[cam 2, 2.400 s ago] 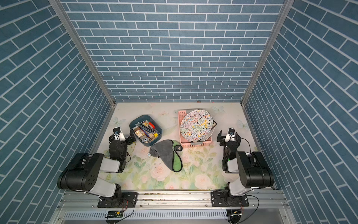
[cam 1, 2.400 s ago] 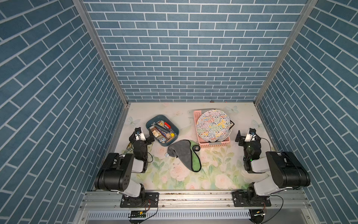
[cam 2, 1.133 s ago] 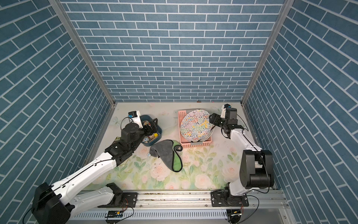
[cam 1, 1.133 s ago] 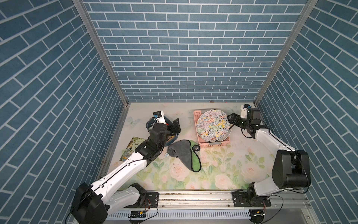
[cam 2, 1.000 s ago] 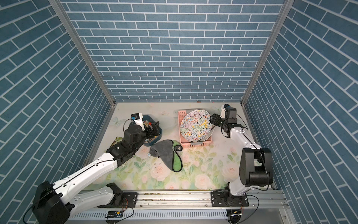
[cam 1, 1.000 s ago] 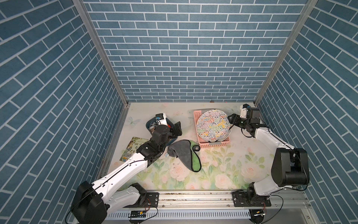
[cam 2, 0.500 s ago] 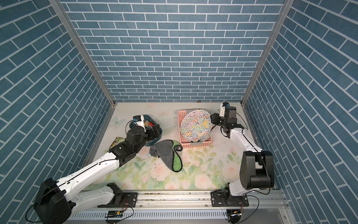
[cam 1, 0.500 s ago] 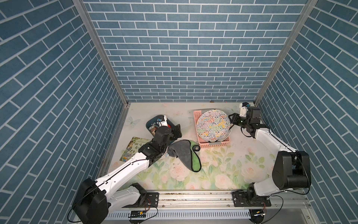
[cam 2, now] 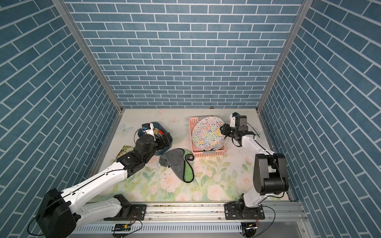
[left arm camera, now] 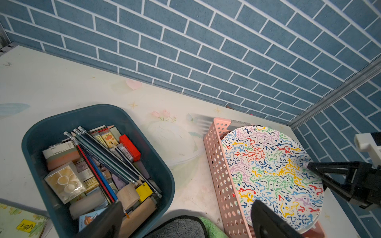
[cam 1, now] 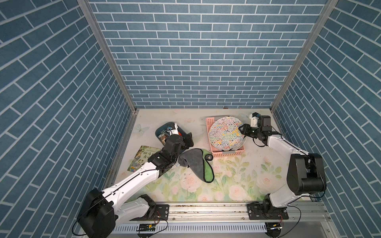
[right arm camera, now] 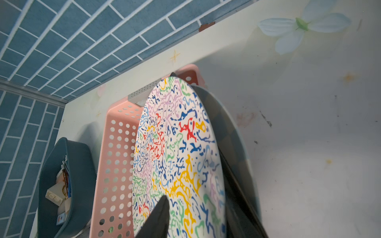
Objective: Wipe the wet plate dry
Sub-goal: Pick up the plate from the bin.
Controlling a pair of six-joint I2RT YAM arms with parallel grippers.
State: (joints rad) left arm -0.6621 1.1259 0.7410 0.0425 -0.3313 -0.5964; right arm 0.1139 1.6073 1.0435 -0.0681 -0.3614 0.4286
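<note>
Plate [cam 1: 225, 133]: tilted face up in basket [cam 1: 228, 154], leant vs. dark plate [right arm camera: 231, 131].
R pincer [cam 1: 241, 130]: rim straddled, one finger at the face, one behind; whether it is pinched can't be told.
L pincer [cam 1: 188, 139]: spread wide over cloth [cam 1: 193, 162] edge, nothing held.
Risk, slip: wet rim likely lost if gripped shallow and lifted.
Risk, knock: dark plate or basket may be dragged along.
Risk, L side: bin [left arm camera: 99, 109] may be nudged when cloth is grabbed.

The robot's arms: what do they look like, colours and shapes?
The left arm and right arm have smooth white shells between bulky black cylindrical joints. Thin black cables loop near wrists and bases. The jaws are black, tapering triangles.
</note>
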